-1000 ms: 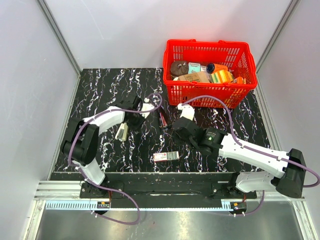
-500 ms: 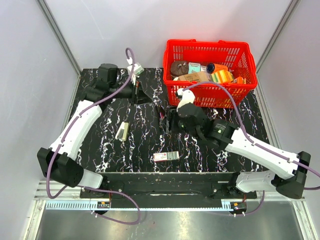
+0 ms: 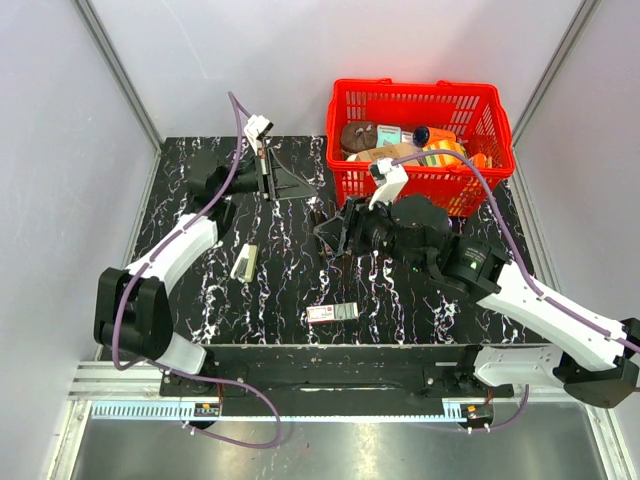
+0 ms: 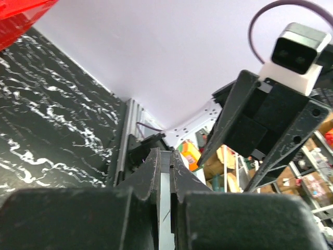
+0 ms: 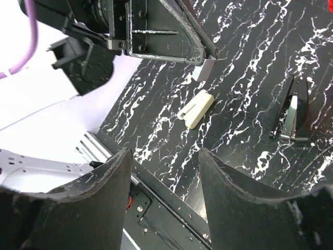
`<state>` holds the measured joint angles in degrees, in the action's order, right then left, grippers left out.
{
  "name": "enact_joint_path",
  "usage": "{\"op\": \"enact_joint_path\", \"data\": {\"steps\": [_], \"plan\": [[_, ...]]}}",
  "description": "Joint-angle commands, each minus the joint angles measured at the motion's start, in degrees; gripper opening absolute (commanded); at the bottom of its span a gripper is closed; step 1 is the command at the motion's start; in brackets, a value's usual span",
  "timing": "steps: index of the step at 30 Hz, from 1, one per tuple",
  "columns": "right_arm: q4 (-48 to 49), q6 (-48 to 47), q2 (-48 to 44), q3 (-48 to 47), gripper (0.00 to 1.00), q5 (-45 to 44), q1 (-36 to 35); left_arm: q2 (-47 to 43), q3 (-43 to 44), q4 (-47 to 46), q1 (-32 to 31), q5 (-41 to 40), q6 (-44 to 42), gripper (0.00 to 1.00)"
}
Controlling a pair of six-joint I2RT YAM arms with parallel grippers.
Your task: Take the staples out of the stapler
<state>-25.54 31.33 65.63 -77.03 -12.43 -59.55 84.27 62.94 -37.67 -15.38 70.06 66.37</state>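
**Both arms repositioned; stapler ungrasped**

Nearest you, the small box [image 3: 333, 313] and cream oblong [image 3: 244, 262] lay where they had been. At mid-table your right gripper [image 5: 165, 156] had advanced, fingers spread wide and empty, with the stapler [image 5: 292, 109] flat on the table close by. Farther back, your left gripper [image 4: 165, 156] had swung away, closed on a small grey strip of staples. Unloading had apparently begun.

A red basket [image 3: 418, 190] stuffed with assorted packages sat at the far right corner of the black marbled table [image 3: 200, 190]. A short cream-beige oblong thing [image 3: 244, 263] lay flat toward the left side. A small red-white-grey box [image 3: 333, 313] lay near the front edge, well apart from both it and the basket.
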Motion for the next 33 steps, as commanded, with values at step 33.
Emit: {"op": "enact_joint_path", "data": {"steps": [33], "plan": [[20.44, 3.12, 5.30, 0.04, 0.48, 9.52, 6.73, -4.29, -5.02, -33.17, 0.17, -1.24, 25.13, 0.00]]}}
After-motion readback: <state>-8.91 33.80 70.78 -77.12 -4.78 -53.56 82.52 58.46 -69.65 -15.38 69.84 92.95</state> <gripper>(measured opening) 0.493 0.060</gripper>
